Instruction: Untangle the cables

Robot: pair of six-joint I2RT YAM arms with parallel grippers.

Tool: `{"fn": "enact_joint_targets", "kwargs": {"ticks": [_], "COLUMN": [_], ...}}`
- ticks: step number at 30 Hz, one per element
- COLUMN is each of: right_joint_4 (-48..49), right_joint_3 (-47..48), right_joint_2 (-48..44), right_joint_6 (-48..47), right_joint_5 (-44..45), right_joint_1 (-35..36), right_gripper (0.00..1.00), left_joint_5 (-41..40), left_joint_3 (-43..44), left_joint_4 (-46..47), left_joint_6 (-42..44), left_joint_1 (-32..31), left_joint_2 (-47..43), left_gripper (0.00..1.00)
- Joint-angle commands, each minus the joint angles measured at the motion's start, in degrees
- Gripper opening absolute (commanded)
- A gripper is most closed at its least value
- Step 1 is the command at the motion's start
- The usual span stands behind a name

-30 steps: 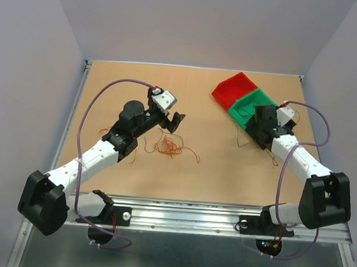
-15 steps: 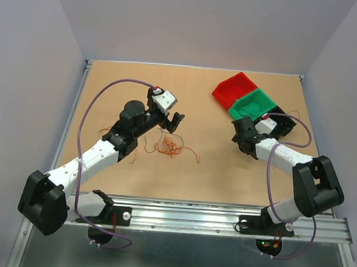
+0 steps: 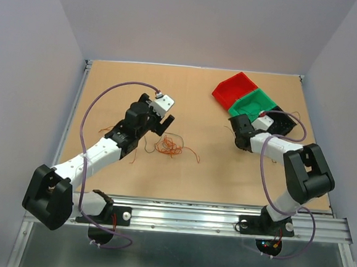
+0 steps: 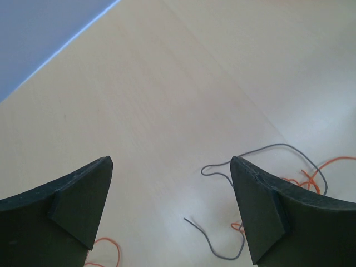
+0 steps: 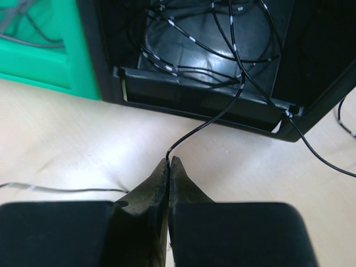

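A tangle of thin orange cables (image 3: 168, 147) lies mid-table, with loose strands around it. My left gripper (image 3: 162, 123) hovers just behind the tangle, open. In its wrist view the left gripper (image 4: 171, 161) has only bare table and a curly grey cable (image 4: 222, 251) between its fingers, and orange cables (image 4: 328, 164) lie beside the right finger. My right gripper (image 5: 169, 161) rests low on the table in front of the black bin (image 5: 194, 97), shut on a black cable (image 5: 206, 125) that runs up into that bin. In the top view the right gripper (image 3: 265, 129) is partly hidden against the bin.
Red bin (image 3: 233, 88), green bin (image 3: 252, 103) and black bin (image 3: 283, 123) stand in a row at the back right. The black bin holds several black cables. A few stray wires (image 3: 107, 130) lie left of my left arm. A thin grey wire (image 5: 55, 189) lies left of the right fingers.
My right arm swung from above the black bin down to the table in front of the black bin and shut on a black cable. My left gripper tipped down and moved left a little, still open.
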Motion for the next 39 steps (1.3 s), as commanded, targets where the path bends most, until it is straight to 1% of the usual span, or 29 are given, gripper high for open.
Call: {"fn": "enact_joint_targets", "kwargs": {"ticks": [1, 4, 5, 6, 7, 9, 10, 16, 20, 21, 24, 26, 28, 29, 30, 31, 32, 34, 35, 37, 39], "right_joint_4": [3.3, 3.6, 3.6, 3.7, 3.6, 3.6, 3.6, 3.9, 6.0, 6.3, 6.3, 6.3, 6.3, 6.2, 6.3, 6.2, 6.3, 6.3, 6.3, 6.2, 6.2], "right_joint_3": [3.9, 4.8, 5.3, 5.5, 6.3, 7.1, 8.3, 13.2, 13.6, 14.5, 16.8, 17.3, 16.8, 16.3, 15.8, 15.2, 14.3, 13.2, 12.1, 11.6, 10.7], "right_joint_2": [-5.6, -8.6, -9.1, -9.5, -9.7, -9.3, -8.8, 2.0, 7.1, 9.9, 14.6, 16.6, 15.0, 14.0, 12.6, 11.3, 8.3, 5.2, 1.9, -0.8, -4.2], "right_joint_6": [-2.1, -5.6, -6.3, -6.9, -7.4, -8.8, -9.3, -11.0, -8.1, -8.1, -7.3, -7.3, -7.1, -6.8, -6.9, -7.0, -7.4, -7.7, -8.1, -9.0, -10.0], "right_joint_5": [-1.8, -6.0, -8.1, -9.2, -10.3, -12.5, -13.4, -17.4, -15.4, -14.8, -14.9, -15.5, -14.8, -13.9, -13.6, -13.4, -12.9, -12.2, -12.1, -12.1, -12.7], "right_joint_1": [-2.6, -7.0, -9.4, -9.5, -11.9, -14.1, -16.3, -22.3, -24.7, -24.9, -25.4, -25.4, -25.4, -25.4, -25.4, -25.4, -25.4, -25.4, -25.4, -25.3, -25.0], "right_gripper": [0.01, 0.0, 0.01, 0.01, 0.01, 0.01, 0.01, 0.01, 0.01, 0.01, 0.05, 0.1, 0.16, 0.23, 0.3, 0.32, 0.38, 0.4, 0.48, 0.55, 0.6], "left_joint_5": [0.3, 1.5, 2.0, 2.3, 2.5, 2.8, 2.8, 3.0, 3.3, 3.4, 3.4, 3.4, 3.4, 3.4, 3.4, 3.4, 3.4, 3.4, 3.4, 3.4, 5.2], "left_joint_3": [-0.2, -0.1, 0.0, 0.1, 0.3, 0.3, 0.3, 0.3, 0.3, 0.3, 0.5, 0.6, 0.6, 0.6, 0.6, 0.6, 0.6, 0.6, 0.7, 0.6, 0.8], "left_joint_4": [0.3, 0.0, -0.2, -0.3, -0.8, -1.1, -1.1, -1.1, -1.3, -1.5, -1.8, -1.9, -1.9, -1.9, -1.9, -1.9, -2.0, -2.1, -2.1, -2.4, -2.9], "left_joint_6": [1.6, 2.1, 2.2, 2.5, 2.6, 2.8, 2.8, 3.0, 3.2, 3.2, 3.4, 3.6, 3.6, 3.7, 3.6, 3.6, 3.7, 3.8, 3.9, 4.1, 4.5], "left_joint_1": [0.0, 0.1, 0.0, 0.0, 0.0, 0.0, 0.1, 0.1, -0.1, 0.0, 0.0, -0.1, -0.2, -0.2, -0.2, -0.3, -0.3, -0.3, -0.3, -0.3, -0.4], "left_joint_2": [-0.9, 0.4, 0.8, 1.0, 1.0, 1.1, 0.9, 1.1, 1.5, 1.5, 1.8, 2.0, 2.2, 2.3, 2.3, 2.4, 2.6, 2.5, 2.6, 2.6, 2.6], "left_gripper": [0.99, 0.99, 0.99, 0.99, 0.99, 0.99, 0.99, 0.99, 0.99, 0.99, 0.99, 0.99, 0.99, 0.99, 0.99, 0.99, 0.99, 0.99, 0.99, 0.99, 0.99]}}
